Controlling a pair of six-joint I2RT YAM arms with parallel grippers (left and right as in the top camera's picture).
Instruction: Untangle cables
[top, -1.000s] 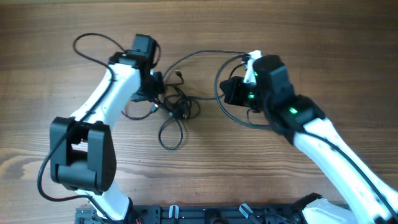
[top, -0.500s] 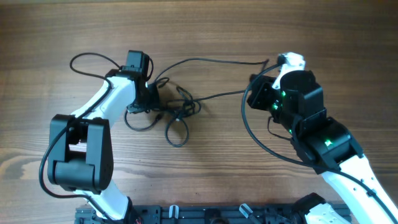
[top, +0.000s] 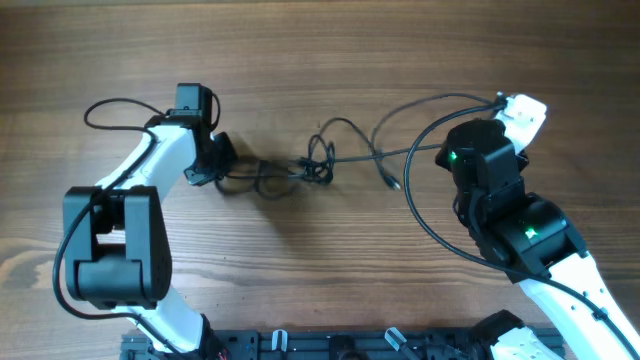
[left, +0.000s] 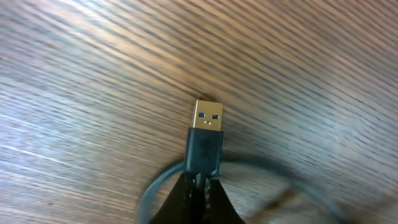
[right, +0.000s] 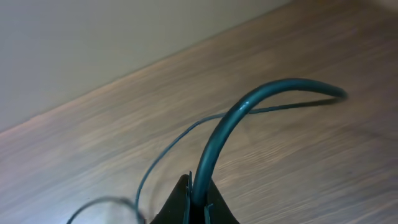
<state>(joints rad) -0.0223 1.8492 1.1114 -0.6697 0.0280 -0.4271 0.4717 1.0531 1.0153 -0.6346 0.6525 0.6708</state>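
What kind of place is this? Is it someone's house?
Probably a robot lab or workbench, though I can't be sure. Two white robot arms, left and right, stand at a wooden table with tangled black cables, and there's only a plain wall behind.

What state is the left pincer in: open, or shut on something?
Shut on a cable: in the left wrist view the left pincer pinches it right behind its USB plug, with no gap showing.
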